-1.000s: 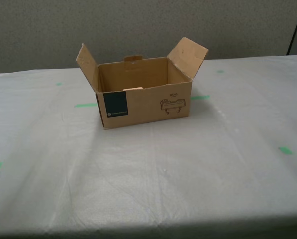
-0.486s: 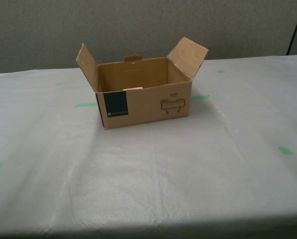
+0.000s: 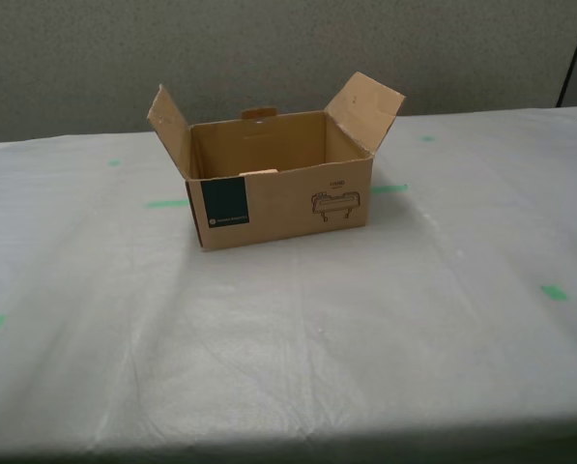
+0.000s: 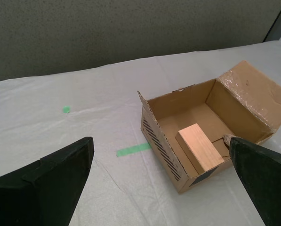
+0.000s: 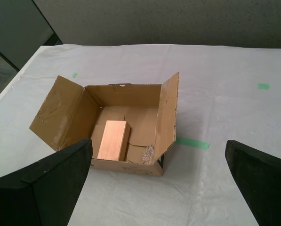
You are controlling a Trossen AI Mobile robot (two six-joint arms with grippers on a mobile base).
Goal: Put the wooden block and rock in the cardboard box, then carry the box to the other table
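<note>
Exterior view: cardboard box (image 3: 278,193) sits upright on the tabletop (image 3: 298,329), the whitish-grey wrinkled one with green tape marks, a bit toward the exterior view's left of centre, and nearer the far edge. Both side flaps stand up and splay outward, top open. Navy label and line drawing face the camera. Only a pale sliver of the wooden block (image 3: 259,173) shows over the front wall; rock not visible from here. No arm in this view. First wrist view: looking down into the box (image 5: 126,125), the block (image 5: 113,140) lies flat on the box floor against the near wall, the rock (image 5: 148,153) sits just beside it in the corner, under the upright flap; can't tell if they touch. My first gripper (image 5: 159,188) hangs above and short of the box, jaws spread wide, nothing between them, no contact with the box. Second wrist view: same box (image 4: 201,127) from the other side, block (image 4: 199,148) lying on the floor near the front wall; rock partly seen here. My second gripper (image 4: 164,183) also has its jaws wide apart and empty, one finger (image 4: 265,179) overlapping the box corner in frame, contact unclear. A green tape strip (image 4: 133,150) lies on the tabletop just beside the box.
</note>
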